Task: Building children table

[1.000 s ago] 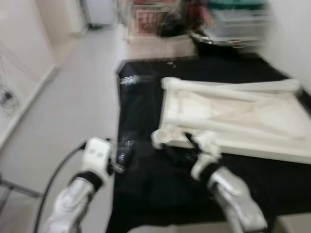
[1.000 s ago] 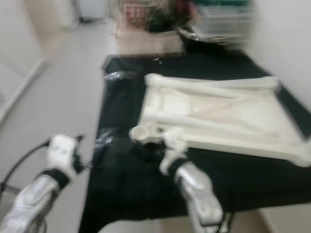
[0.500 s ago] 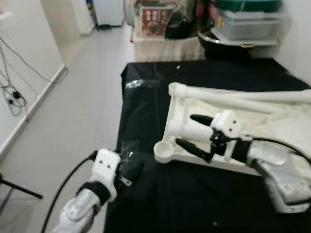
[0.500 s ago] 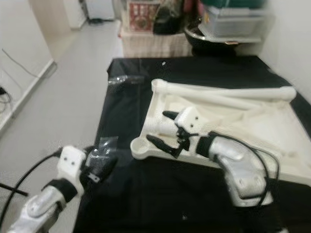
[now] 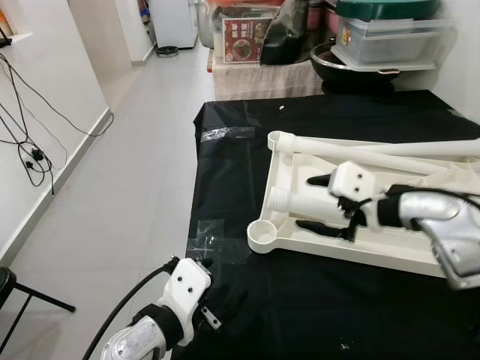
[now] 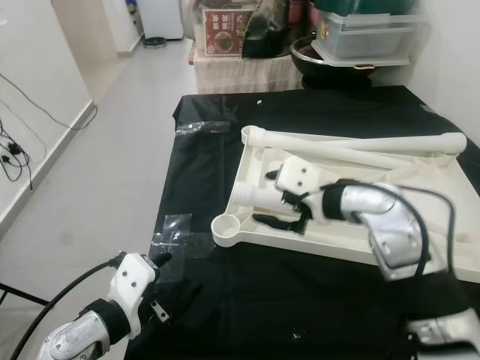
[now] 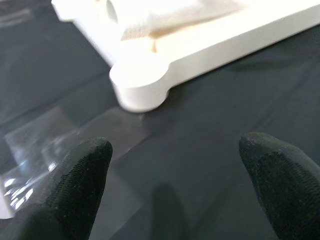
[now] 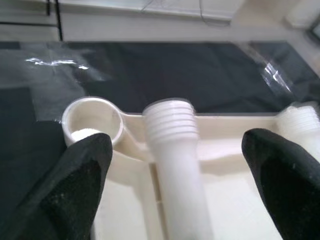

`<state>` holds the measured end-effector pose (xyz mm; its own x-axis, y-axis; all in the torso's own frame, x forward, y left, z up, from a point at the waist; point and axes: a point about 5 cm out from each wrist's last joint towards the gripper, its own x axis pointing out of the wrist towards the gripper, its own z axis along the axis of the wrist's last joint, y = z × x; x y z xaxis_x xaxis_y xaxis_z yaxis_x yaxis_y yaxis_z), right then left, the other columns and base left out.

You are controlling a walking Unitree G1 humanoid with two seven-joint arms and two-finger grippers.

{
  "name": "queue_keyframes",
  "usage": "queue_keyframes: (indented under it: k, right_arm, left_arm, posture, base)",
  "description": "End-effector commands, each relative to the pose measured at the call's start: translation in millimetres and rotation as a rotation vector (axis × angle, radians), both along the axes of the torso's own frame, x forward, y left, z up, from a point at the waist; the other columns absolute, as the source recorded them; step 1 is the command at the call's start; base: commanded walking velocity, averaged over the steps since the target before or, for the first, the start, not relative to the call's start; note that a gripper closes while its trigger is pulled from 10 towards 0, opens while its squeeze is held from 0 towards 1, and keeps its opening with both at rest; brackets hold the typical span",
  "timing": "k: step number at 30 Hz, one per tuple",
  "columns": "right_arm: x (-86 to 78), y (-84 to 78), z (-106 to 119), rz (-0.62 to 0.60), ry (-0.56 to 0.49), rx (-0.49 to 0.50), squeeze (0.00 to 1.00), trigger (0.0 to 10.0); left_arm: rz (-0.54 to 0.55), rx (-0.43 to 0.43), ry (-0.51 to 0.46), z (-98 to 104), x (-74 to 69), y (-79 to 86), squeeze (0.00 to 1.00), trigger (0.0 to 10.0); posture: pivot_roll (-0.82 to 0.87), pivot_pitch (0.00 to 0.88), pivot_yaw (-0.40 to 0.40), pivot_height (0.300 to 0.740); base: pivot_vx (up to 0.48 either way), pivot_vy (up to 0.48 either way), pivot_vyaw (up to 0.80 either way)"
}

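A white plastic tabletop (image 5: 352, 253) lies upside down on a black cloth (image 5: 300, 315). A round leg socket (image 5: 262, 234) sits at its near corner. A long white leg (image 5: 298, 202) with a threaded end lies inside the tabletop. My right gripper (image 5: 315, 202) is open, one black finger on each side of this leg, not closed on it. The right wrist view shows the threaded leg (image 8: 172, 145) between the wide-spread fingertips (image 8: 80, 170), with the socket (image 8: 92, 120) beside it. My left gripper (image 6: 174, 277) hovers open and holding nothing over the cloth's near left part, short of the socket (image 7: 140, 87).
A long white tube (image 5: 382, 150) lies along the tabletop's far side. Clear plastic wrap (image 5: 206, 229) and another piece (image 5: 225, 133) lie on the cloth. Boxes, a black pan (image 5: 337, 60) and a storage bin (image 5: 382, 34) stand at the back. Tiled floor (image 5: 127, 172) and wall cables (image 5: 30, 142) are to the left.
The camera has steadied and shifted. My right gripper has moved from the tabletop's near corner to straddle the threaded leg. My left arm has dropped lower, toward the cloth's near edge.
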<state>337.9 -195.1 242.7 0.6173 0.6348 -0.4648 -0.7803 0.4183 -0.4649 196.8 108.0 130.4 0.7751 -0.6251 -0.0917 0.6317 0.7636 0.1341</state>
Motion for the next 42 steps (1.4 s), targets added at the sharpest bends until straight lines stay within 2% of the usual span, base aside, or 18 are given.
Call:
queue_keyframes:
  k: [1,3,11,26,27,28,29,39,41,42]
  right_arm:
    - [6.5,-2.2,-20,-0.064,0.122,-0.043,0.0,10.0]
    - [12.0,-5.1,-24,-0.111,0.162,-0.075,0.0,10.0]
    - [24.8,-8.5,-29,-0.192,0.19,-0.085,0.0,10.0]
    - [33.6,-12.6,-47,-0.271,0.291,-0.118,0.0,10.0]
    - [34.8,-12.0,-48,-0.281,0.297,-0.098,0.0,3.9]
    - [34.8,-12.0,-48,-0.281,0.297,-0.098,0.0,3.9]
    - [35.8,-11.6,-48,-0.288,0.299,-0.089,0.0,0.0]
    - [38.1,-12.4,-46,-0.289,0.295,-0.06,0.0,0.0]
    - [39.9,-12.8,-40,-0.275,0.254,-0.037,0.0,0.0]
    - [41.9,-11.3,-33,-0.255,0.202,-0.007,0.0,0.0]
  left_arm:
    - [-0.019,0.013,-0.005,3,-4.5,-2.2,0.0,10.0]
    - [-0.023,0.011,-0.01,5,-5.4,-2.4,0.0,10.0]
    - [-0.011,-0.005,-0.039,12,0.1,-3.0,0.0,10.0]
    - [0.006,0.002,-0.05,16,0.7,-3.2,0.0,10.0]
    - [0.008,0.0,-0.051,16,1.0,-3.5,0.0,10.0]
    - [0.008,0.0,-0.051,16,1.0,-3.5,0.0,10.0]
    - [0.01,0.0,-0.052,16,1.1,-3.8,0.0,10.0]
    - [0.02,0.004,-0.05,16,1.8,-3.9,0.0,10.0]
    - [0.019,0.005,-0.053,16,2.6,-4.4,0.0,10.0]
    - [0.019,0.004,-0.056,17,3.5,-4.7,0.0,10.0]
  posture:
    - [0.02,0.11,-0.03,0.74]
    - [0.01,0.112,-0.032,0.74]
    - [0.01,0.109,-0.036,0.74]
    - [0.01,0.104,-0.051,0.74]
    - [0.01,0.107,-0.053,0.74]
    - [0.01,0.107,-0.053,0.74]
    - [0.01,0.109,-0.055,0.74]
    - [0.01,0.107,-0.057,0.74]
    - [0.0,0.103,-0.056,0.74]
    - [0.0,0.1,-0.056,0.74]
  base:
    - [0.0,0.0,0.0]
    - [0.0,0.0,0.0]
    - [0.0,0.0,0.0]
    - [0.0,0.0,0.0]
    - [0.0,0.0,0.0]
    - [0.0,0.0,0.0]
    - [0.0,0.0,0.0]
    - [0.0,0.0,0.0]
    - [0.0,0.0,0.0]
    - [0.0,0.0,0.0]
